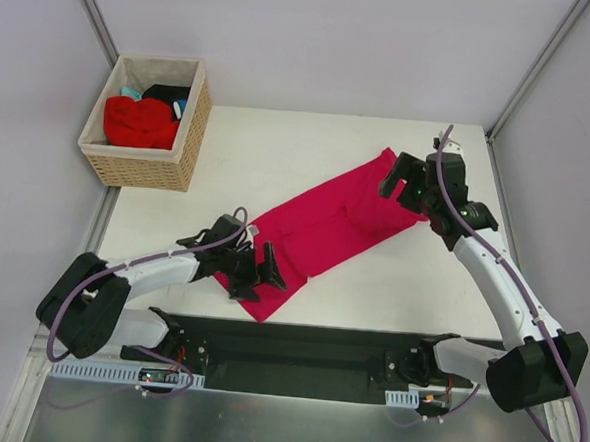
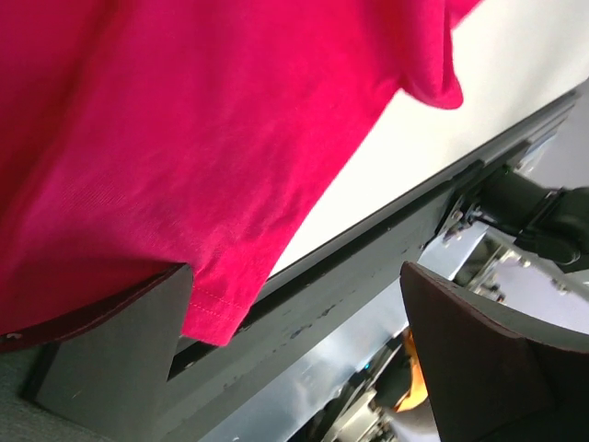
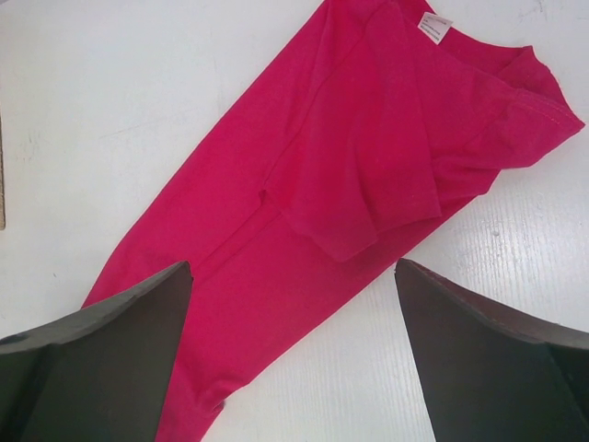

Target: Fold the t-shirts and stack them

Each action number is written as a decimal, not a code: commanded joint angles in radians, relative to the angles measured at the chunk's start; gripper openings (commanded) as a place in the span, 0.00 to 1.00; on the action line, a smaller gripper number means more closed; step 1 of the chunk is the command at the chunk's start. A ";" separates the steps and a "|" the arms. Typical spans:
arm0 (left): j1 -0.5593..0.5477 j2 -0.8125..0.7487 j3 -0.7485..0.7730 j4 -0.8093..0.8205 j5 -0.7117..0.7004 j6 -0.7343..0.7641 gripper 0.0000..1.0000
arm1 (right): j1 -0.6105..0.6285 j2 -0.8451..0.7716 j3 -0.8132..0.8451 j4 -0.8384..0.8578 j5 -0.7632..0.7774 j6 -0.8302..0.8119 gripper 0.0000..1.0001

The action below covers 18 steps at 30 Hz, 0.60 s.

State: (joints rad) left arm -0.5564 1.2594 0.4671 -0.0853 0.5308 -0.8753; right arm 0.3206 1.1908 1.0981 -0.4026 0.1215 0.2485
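Observation:
A crimson-pink t-shirt (image 1: 319,233) lies on the white table (image 1: 279,150), folded into a long diagonal strip. My left gripper (image 1: 260,276) is low over its near-left end, jaws open. In the left wrist view the shirt's hemmed corner (image 2: 216,313) hangs against the left finger (image 2: 110,345), and nothing is between the fingers. My right gripper (image 1: 403,183) hovers open above the far-right end. Its view shows the shirt (image 3: 322,193) with a sleeve folded in and a white neck label (image 3: 434,26). A brighter red tee (image 1: 139,121), a black one (image 1: 168,93) and a teal one (image 1: 132,93) lie in the basket.
The woven wicker basket (image 1: 143,167) stands on the table's far-left corner. A black base rail (image 1: 297,356) runs along the near edge, close under the left gripper (image 2: 294,269). Grey walls close in the sides and back.

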 commanded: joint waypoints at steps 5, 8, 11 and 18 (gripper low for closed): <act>-0.243 0.302 0.201 0.111 -0.089 -0.062 0.99 | 0.005 -0.045 0.006 -0.024 0.036 -0.034 0.97; -0.305 0.408 0.289 0.136 -0.074 -0.082 0.99 | 0.003 -0.046 0.008 -0.034 0.044 -0.044 0.97; -0.353 0.449 0.355 0.144 -0.068 -0.091 0.99 | -0.002 -0.043 0.013 -0.042 0.049 -0.048 0.97; -0.370 0.378 0.370 0.136 -0.069 -0.096 0.99 | -0.051 0.035 0.009 -0.012 0.018 -0.008 0.97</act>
State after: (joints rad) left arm -0.9218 1.6886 0.8352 0.0776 0.5064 -0.9710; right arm 0.3054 1.1828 1.0981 -0.4313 0.1520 0.2218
